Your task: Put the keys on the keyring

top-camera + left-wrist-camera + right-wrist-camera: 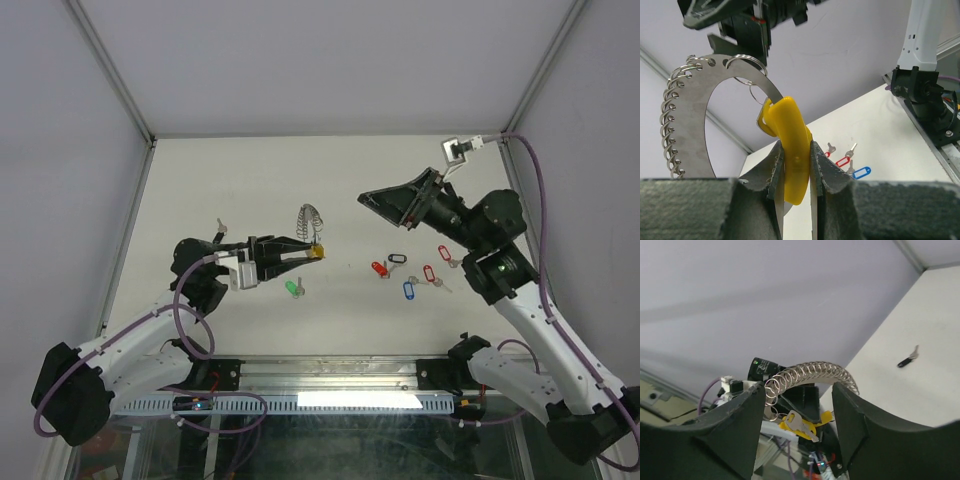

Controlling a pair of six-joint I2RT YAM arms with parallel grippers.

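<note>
My left gripper [306,251] [796,150] is shut on the yellow segment [790,145] of the keyring [311,221] [687,107] and holds the ring upright above the table. My right gripper [372,203] [799,390] hovers just right of it, open and empty, with the coil [812,374] showing beyond its fingers. A silver key [802,423] hangs by the yellow part under the coil. On the table lie loose keys: green [293,287], red [378,268], black [397,258], blue [408,289] [861,172], and two more red ones [430,273] [445,253].
Another black-tagged key [218,232] [909,358] lies alone at the far left near the left arm's elbow. White walls enclose the table [250,180] on three sides. A small white camera mount sits on the right arm.
</note>
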